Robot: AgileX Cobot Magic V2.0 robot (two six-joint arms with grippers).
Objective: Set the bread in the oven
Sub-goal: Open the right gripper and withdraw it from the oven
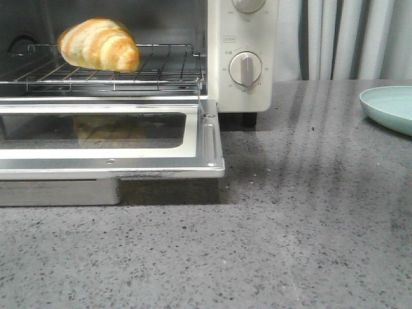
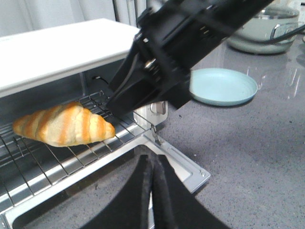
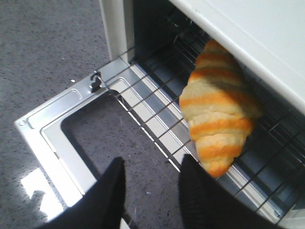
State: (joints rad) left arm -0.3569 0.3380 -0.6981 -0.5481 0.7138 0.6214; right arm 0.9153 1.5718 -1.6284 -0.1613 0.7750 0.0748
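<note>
A: Bread (image 1: 100, 44) lies on the wire rack (image 1: 161, 71) inside the oven (image 1: 241, 51), toward the left of the rack in the front view, long axis roughly along the rack. Nothing is gripping it.

B: So the placing looks done?

A: I judge so. It rests wholly on the bars, behind the rack's front edge. The door (image 1: 109, 138) is folded down flat and open. If the task includes shutting it, that part is left; the task sentence doesn't say.

B: Pincers?

A: Right gripper (image 3: 150, 191) hangs over the open door with its fingers parted a moderate way and nothing between them; one fingertip sits near the bread's lower tip, but I see no contact. Left gripper (image 2: 153, 191) has its fingers pressed together, empty, above the door's outer corner.

B: Edges to mind?

A: The door's metal frame juts out over the counter (image 1: 290, 225), and its hinge bracket (image 3: 97, 81) stands at the corner by the oven wall. The rack's front bar is just beyond the right fingers. In the left wrist view the right arm (image 2: 176, 52) crosses close over the oven opening.

B: Room to back out?

A: Plenty. The counter to the right of the door is bare up to the pale green plate (image 1: 393, 106), which sits well apart from the oven.
</note>
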